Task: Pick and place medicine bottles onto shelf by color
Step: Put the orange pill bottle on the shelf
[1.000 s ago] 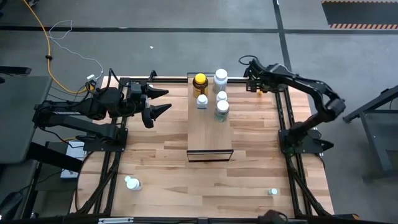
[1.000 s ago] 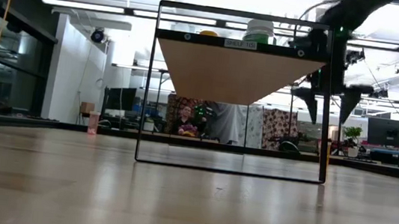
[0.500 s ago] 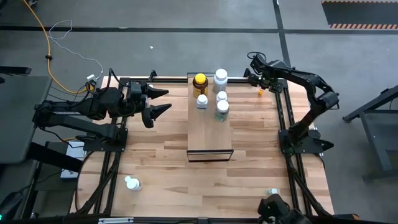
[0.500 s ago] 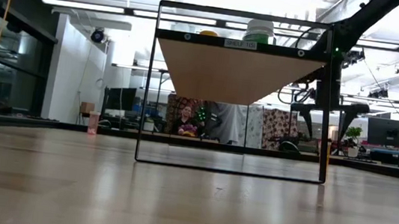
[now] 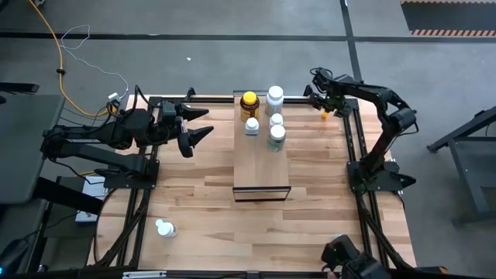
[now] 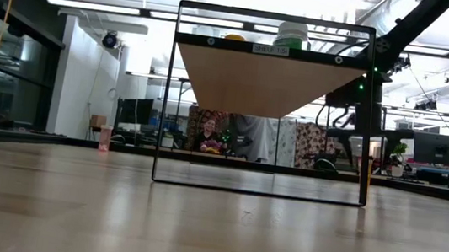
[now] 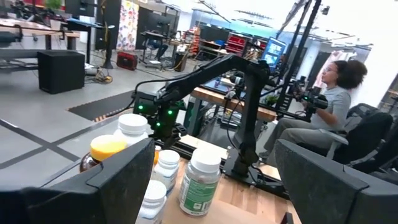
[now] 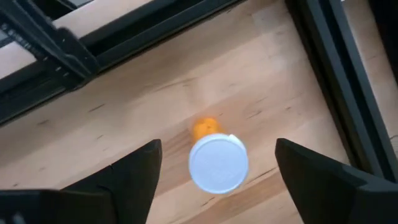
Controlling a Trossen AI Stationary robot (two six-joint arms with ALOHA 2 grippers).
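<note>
The shelf stands mid-table, with several medicine bottles on its far end: an amber one with a yellow cap, white ones and a green-labelled one. A tiny orange bottle with a white cap stands on the table at the far right corner. My right gripper is open just above it, one finger on each side, apart from it. My left gripper is open and empty, left of the shelf, pointing at the bottles.
A white bottle lies on the table near the front left. The dark table frame rail runs close beside the orange bottle. A dark shape shows at the near edge on the right. People sit in the room beyond the table.
My right gripper has come down toward the orange bottle at the far right corner, and its arm has folded in toward the table. It stays open. A dark shape has come into the high view at the near right edge.
</note>
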